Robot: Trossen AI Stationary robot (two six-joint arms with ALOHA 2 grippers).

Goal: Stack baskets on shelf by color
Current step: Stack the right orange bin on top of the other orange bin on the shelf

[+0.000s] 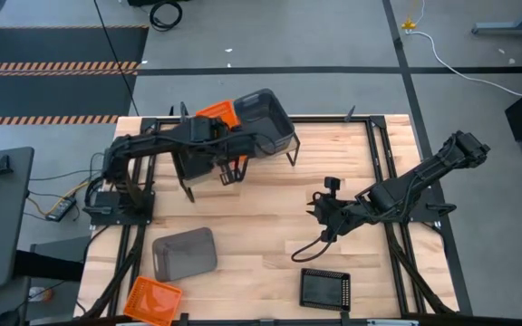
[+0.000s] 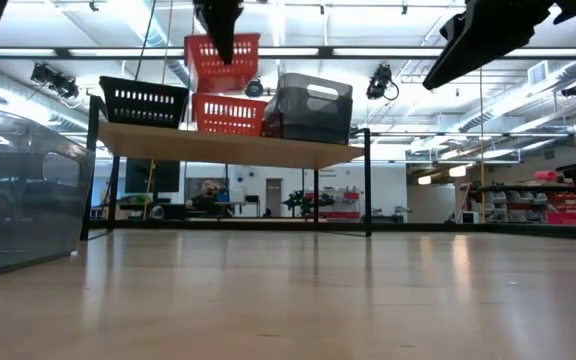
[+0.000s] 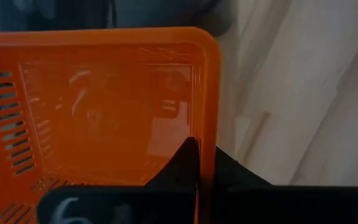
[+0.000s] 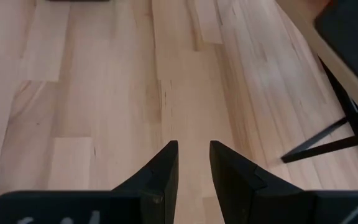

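My left gripper [image 1: 212, 127] is over the shelf [image 2: 238, 148] at the table's far side, shut on an orange basket [image 2: 223, 62]. This basket hangs right above a second orange basket [image 2: 230, 114] that stands on the shelf's plank. A black basket [image 2: 143, 101] and a dark-grey bin [image 2: 313, 108] stand on the plank on either side of it. My right gripper [image 1: 319, 214] hovers over the middle of the table, slightly open and empty, as the right wrist view [image 4: 192, 152] shows. My left gripper [image 3: 204, 152] holds the orange basket by one side wall's rim [image 3: 207, 118], near a corner. One finger [image 3: 182, 165] is inside the basket and one is outside. The fingers come from above, pointing down. The basket hangs upright below them, open side up; whether it touches the lower orange basket, I cannot tell.
On the table's near left lie a dark-grey bin [image 1: 184, 253] and an orange basket [image 1: 152, 300]; a black basket [image 1: 324, 289] sits near the front edge at the right. The shelf's black legs [image 1: 292, 156] stand on the tabletop. Bare wood lies between the shelf and these.
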